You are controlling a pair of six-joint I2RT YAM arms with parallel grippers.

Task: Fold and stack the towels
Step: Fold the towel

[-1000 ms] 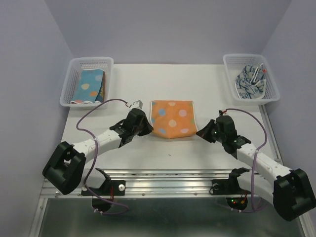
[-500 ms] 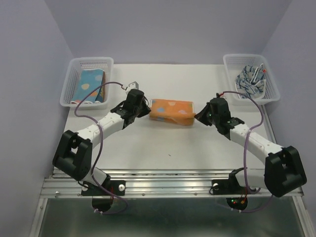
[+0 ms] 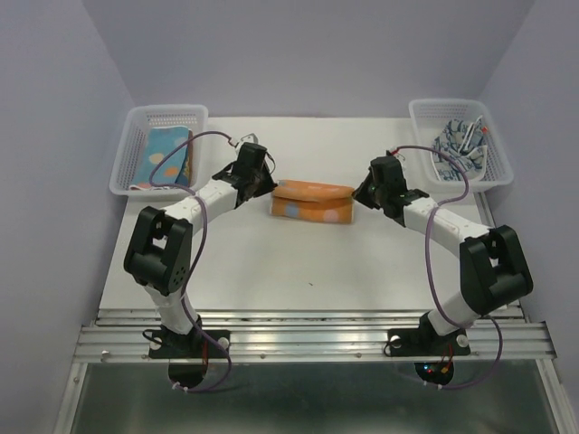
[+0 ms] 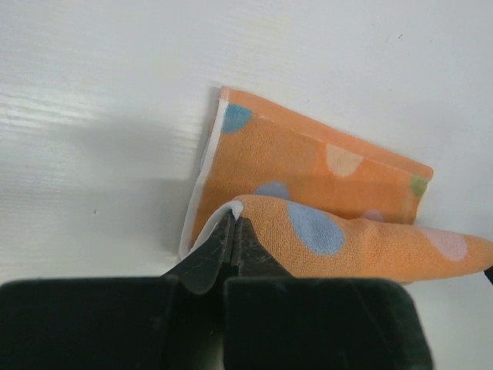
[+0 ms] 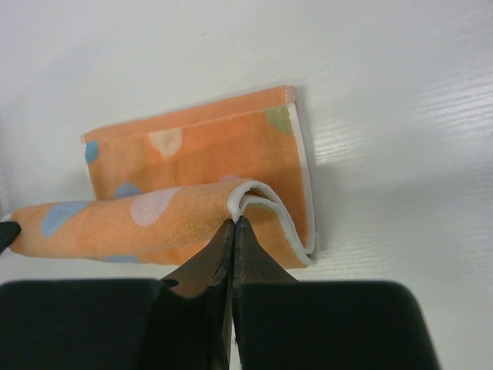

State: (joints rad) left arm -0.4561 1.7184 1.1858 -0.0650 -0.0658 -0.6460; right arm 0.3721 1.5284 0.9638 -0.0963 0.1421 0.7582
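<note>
An orange towel with pale dots lies mid-table, its near edge lifted and carried over the far half. My left gripper is shut on its left near corner. My right gripper is shut on its right near corner. The lifted edge arches between them above the lower layer. A folded blue polka-dot towel lies in the left basket. A crumpled blue-white patterned towel lies in the right basket.
A white mesh basket stands at the back left corner and another white mesh basket at the back right. Purple cables loop off both arms. The white table runs to the metal rail at the front.
Both grippers have moved away from me with the towel's near edge, folding it over towards the far edge. The towel has gone from a flat square to a narrow strip.
</note>
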